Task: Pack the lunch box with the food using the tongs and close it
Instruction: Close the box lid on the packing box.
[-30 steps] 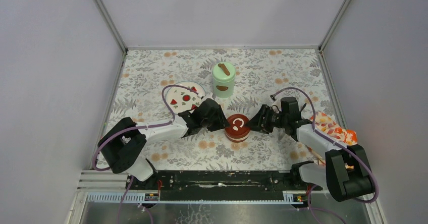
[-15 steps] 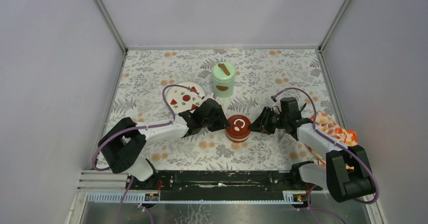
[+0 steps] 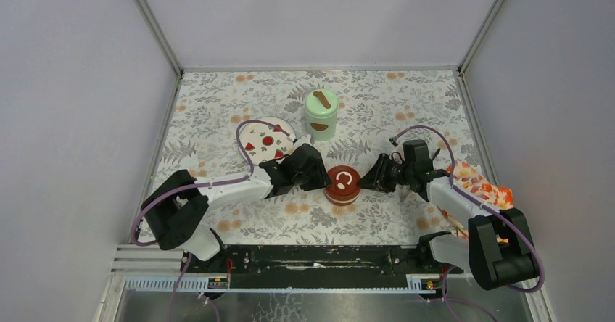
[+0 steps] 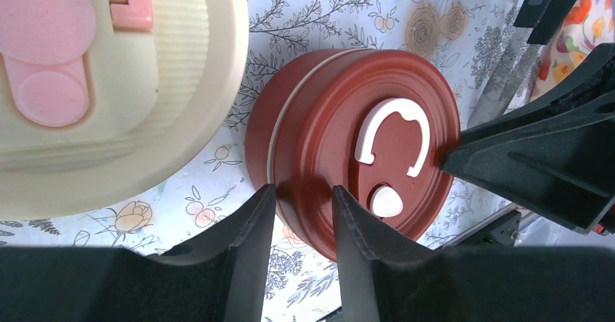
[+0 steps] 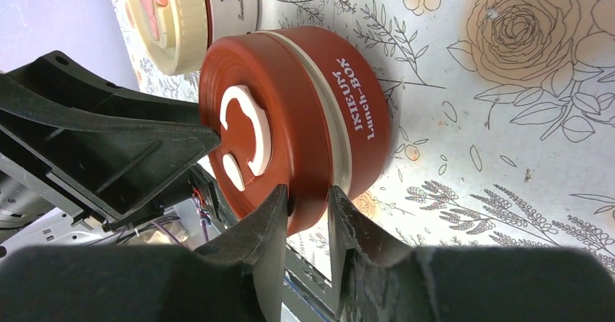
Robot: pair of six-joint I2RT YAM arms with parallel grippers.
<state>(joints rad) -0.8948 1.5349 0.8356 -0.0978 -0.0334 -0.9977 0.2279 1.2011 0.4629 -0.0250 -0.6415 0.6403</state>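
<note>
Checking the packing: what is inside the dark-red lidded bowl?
Nothing inside can be seen: the dark-red lid covers the bowl fully. On the lid, only a white C-shaped clip and a small white oval show.

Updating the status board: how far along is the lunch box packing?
Looks done: mint-green jar and cream-lidded bowl closed, no loose food in view. In hand: left hand and right hand pinch the dark-red lid at its rim. Left: probably seating it, releasing.

The lidded bowl sits between the left claw and the right claw, its rim inside both. A second lidded bowl lies just behind the left claw. The plate and jar lie farther back. A cloth lies to the right of the right claw.
</note>
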